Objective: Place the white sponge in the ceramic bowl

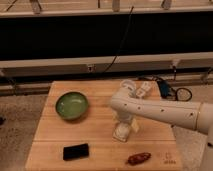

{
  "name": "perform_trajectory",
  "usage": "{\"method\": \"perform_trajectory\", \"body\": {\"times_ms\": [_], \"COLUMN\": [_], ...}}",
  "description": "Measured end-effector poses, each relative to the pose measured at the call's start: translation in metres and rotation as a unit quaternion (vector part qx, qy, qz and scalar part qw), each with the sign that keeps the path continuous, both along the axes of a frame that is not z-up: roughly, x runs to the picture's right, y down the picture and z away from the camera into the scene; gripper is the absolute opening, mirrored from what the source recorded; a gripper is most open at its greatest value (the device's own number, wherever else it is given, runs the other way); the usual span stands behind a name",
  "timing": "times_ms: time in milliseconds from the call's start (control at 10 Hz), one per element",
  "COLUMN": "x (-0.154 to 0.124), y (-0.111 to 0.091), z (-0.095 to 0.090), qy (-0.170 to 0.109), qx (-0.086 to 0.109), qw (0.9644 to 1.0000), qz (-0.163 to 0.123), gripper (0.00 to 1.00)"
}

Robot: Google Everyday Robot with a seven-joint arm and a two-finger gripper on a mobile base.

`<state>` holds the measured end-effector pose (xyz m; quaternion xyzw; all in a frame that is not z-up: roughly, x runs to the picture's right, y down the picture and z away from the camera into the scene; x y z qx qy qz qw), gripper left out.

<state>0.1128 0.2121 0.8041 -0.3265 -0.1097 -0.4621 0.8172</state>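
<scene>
- Wooden surface (50,145) is carrying every item. The white arm (160,112) is reaching in from the right, and its claw (122,129) is pointing straight down just right of the surface's middle.
- Claw is reading as released, with the jaws standing wide. Nothing is being lifted.
- White sponge (120,136) is lying flat on the wood directly beneath the claw and is partly hidden by it. Whether the claw is touching it cannot be told.
- Ceramic bowl (72,106), green and upright, is sitting toward the left of the surface, well apart from the sponge. It is appearing empty.
- Step in hand, as judged: the grasp is being set up. The sponge is not yet picked up or moved.
- Next move is calling for the jaws to close on the thin pad low against the wood. A clean lift and a carry to the left should follow, with release over the bowl's centre.
- A black flat device (76,151) is lying front left, and a reddish-brown object (138,158) is lying at the front edge. Pale containers (135,89) are standing behind the arm.
- Nothing is standing on the line between sponge and bowl. The black device is lying in front of that line, not on it.
- Main risk, as judged: the flat pad is offering little height, so the jaws may slip over it.
</scene>
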Motion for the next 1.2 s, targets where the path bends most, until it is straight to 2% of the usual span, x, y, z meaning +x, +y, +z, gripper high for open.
{"method": "perform_trajectory", "body": {"times_ms": [1200], "x": [-0.01], "y": [0.021], "z": [0.014], "qy": [-0.023], "qx": [-0.023], "qw": [0.9988], "qz": [-0.038], "gripper": [0.8]}}
